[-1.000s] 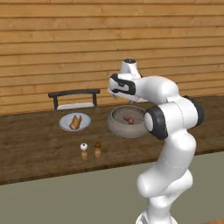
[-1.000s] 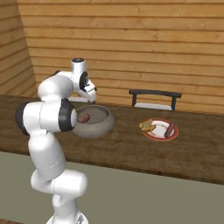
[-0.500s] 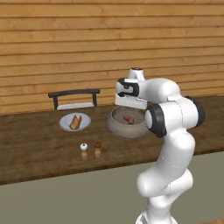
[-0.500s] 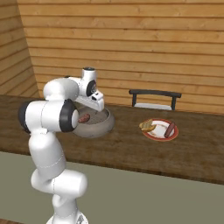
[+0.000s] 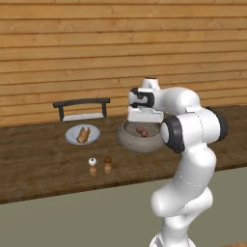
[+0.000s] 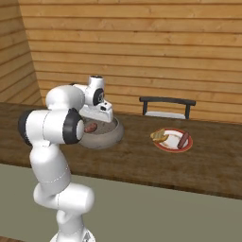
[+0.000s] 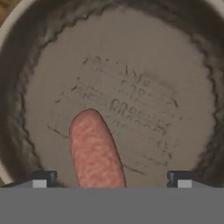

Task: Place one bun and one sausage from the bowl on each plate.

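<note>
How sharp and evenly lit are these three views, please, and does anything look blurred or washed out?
Left base view: flat, even light, soft rendering, bowl readable. Right base view: equally even, red-rimmed plate a little coarse. Hand view: closest, sausage soft-edged, the bowl's floor pattern smeared, its walls dark; no glare.

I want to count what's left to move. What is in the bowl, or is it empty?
Not empty: the bowl holds one sausage lying on its floor. The hand view shows no bun beside it.
</note>
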